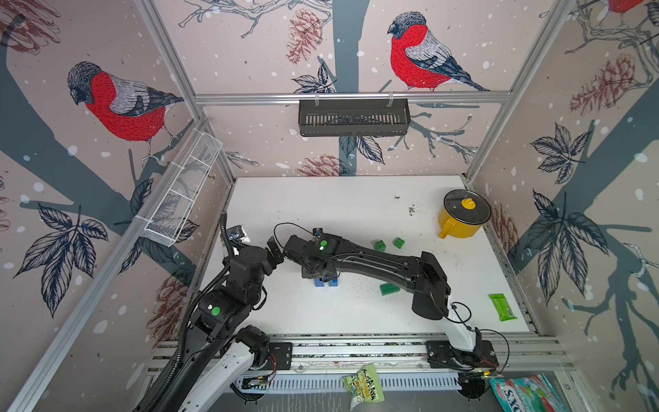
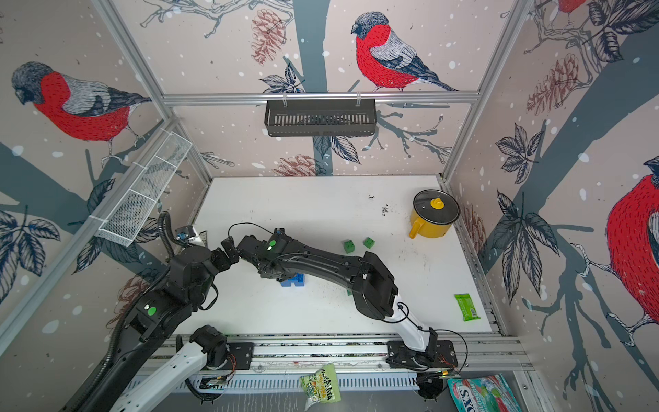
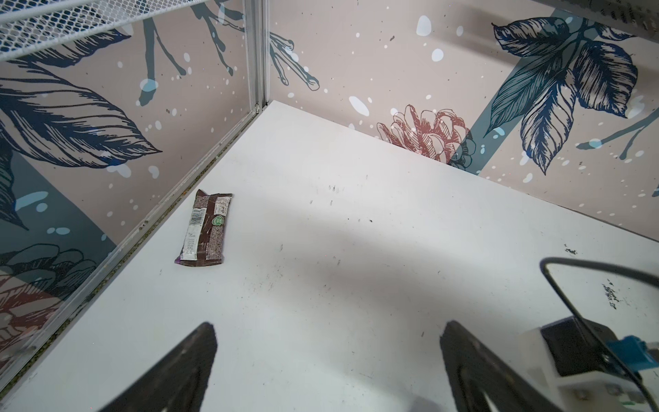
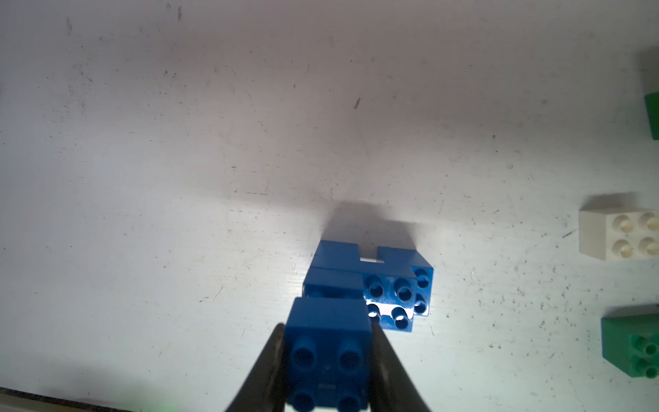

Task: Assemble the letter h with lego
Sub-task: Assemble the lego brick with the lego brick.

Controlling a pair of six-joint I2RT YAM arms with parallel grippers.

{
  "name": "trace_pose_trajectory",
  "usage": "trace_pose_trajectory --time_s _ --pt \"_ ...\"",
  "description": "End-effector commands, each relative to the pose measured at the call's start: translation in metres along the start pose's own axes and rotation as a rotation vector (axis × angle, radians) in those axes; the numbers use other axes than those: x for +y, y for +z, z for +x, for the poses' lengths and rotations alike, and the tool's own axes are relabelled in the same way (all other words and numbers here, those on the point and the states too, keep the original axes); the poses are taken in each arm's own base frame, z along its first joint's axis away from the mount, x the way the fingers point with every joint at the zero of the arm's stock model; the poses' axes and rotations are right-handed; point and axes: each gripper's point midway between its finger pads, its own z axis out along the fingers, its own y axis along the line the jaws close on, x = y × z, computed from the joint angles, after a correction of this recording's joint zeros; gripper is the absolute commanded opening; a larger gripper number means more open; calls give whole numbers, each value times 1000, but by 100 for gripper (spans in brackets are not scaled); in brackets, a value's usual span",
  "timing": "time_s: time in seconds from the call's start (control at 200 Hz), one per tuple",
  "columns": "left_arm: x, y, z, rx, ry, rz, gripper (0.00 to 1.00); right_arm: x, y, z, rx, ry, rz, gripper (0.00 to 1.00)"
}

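In both top views the white desk (image 1: 356, 199) carried a lidded yellow pot (image 1: 461, 228) at its far right. A green wrapper (image 1: 502, 306) lay near the right edge. Two green cubes (image 1: 379, 245) sat just beyond the right arm (image 1: 374, 258), and a long green brick (image 1: 389, 289) lay partly under it. That arm stretched leftward across the desk with its wrist bent down over the blue lego stack (image 1: 326, 282), hiding most of it. The left gripper (image 1: 275, 252) hung raised just beside that wrist.

In the left wrist view its fingers (image 3: 185, 364) were spread wide and released, holding nothing above bare desk. A brown snack wrapper (image 3: 205, 228) lay by the side wall.

In the right wrist view the right gripper (image 4: 326, 331) was clenched on a blue brick (image 4: 328, 364), studs toward the camera. It sat directly over the stack's taller column, though contact could not be told. A lower studded step showed beside that column. A white brick (image 4: 617, 232) and a green brick (image 4: 631, 342) lay well apart from the stack.
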Motion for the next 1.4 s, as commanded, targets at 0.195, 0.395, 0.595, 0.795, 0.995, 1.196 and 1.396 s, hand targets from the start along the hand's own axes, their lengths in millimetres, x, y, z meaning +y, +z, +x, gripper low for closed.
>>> trace_pose_trajectory --time_s 0.195,0.395,0.595,0.795,0.995,1.196,1.396 --pt "-6 0 -5 -15 -18 30 98 -3 7 2 11 21 26 0" --pt "-7 -1 -4 -15 -18 33 99 -1 10 3 13 23 23 0" --pt "-7 -1 -5 -16 -19 37 98 -1 12 4 21 28 23 0" --pt "-7 -1 -5 -16 -18 39 98 0 12 8 23 30 31 0" --pt "-7 -1 -4 -15 -17 40 98 -2 12 10 17 36 44 0" --pt "-7 -1 -4 -16 -17 39 98 0 10 10 1 45 39 0" --pt "-7 -2 -4 -17 -17 39 98 3 3 6 -42 46 34 0"
